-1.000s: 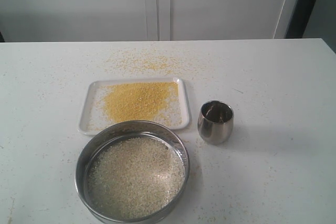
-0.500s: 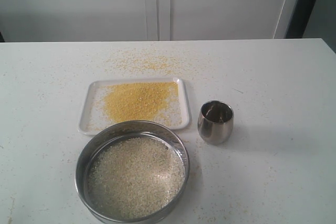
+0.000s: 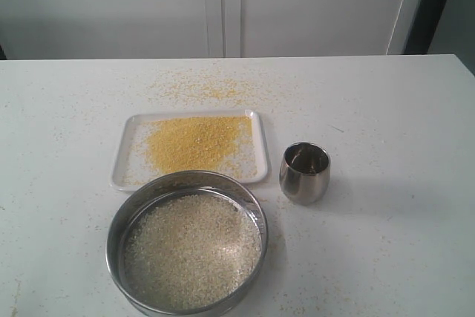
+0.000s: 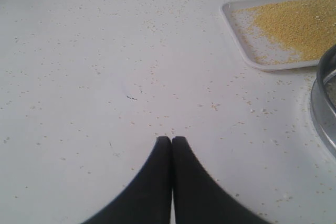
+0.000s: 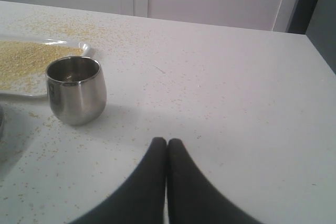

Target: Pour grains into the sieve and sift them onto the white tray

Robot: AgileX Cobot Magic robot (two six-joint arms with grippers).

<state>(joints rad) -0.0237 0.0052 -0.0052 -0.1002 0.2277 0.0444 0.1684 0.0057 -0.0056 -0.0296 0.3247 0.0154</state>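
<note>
The sieve [image 3: 119, 220] rests on the table at the near edge, holding a whitish layer of grains [image 3: 191, 249]. Just behind it lies the white tray [image 3: 122, 155] with a yellow heap of grains [image 3: 194, 141]. Neither arm shows in the exterior view. My left gripper [image 4: 171, 139] is shut and empty above bare table, with the tray [image 4: 236, 27] and the sieve's rim [image 4: 321, 103] off to one side. My right gripper [image 5: 167, 141] is also shut and empty, a short way from the steel cup.
A small steel cup [image 3: 304, 173] stands upright to the right of the tray, also seen as the cup [image 5: 76, 90] in the right wrist view. Yellow granules [image 3: 200, 90] are strewn on the table behind the tray. White cabinet doors [image 3: 223, 5] stand behind the table.
</note>
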